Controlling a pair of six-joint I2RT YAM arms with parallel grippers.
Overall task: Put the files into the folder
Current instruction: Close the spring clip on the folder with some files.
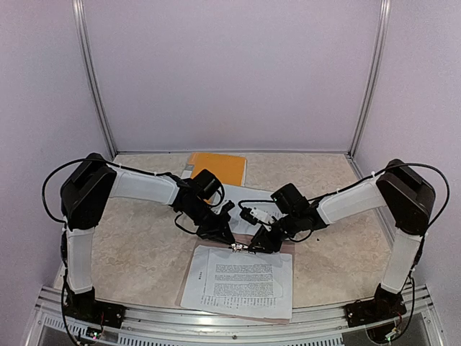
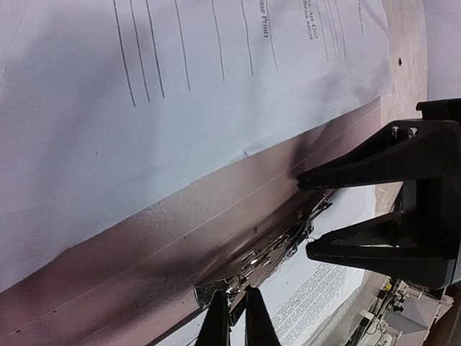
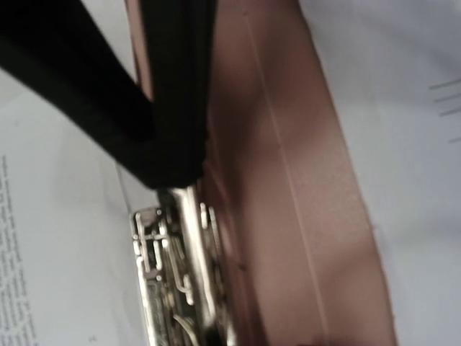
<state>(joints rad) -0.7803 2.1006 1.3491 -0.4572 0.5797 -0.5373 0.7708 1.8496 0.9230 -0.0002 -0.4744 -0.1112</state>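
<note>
The taupe folder (image 1: 189,268) lies open at the near middle of the table. One of the files, a printed sheet (image 1: 241,281), rests on it. A second white sheet (image 1: 241,196) lies behind, over the folder's raised cover (image 2: 144,252). My left gripper (image 1: 229,241) is shut, its tips (image 2: 230,317) at one end of the metal clip (image 2: 270,256) on the folder's spine. My right gripper (image 1: 255,245) is open. Its two fingers (image 2: 360,160) straddle the clip's other end, one on the cover and one over the printed sheet (image 2: 324,288). In the right wrist view a black finger (image 3: 166,137) sits above the clip (image 3: 173,274).
An orange folder (image 1: 217,167) lies at the back of the table, partly under the left arm. Both arms crowd the middle, grippers reaching over the second sheet. The table's metal rail (image 1: 216,321) runs just below the open folder.
</note>
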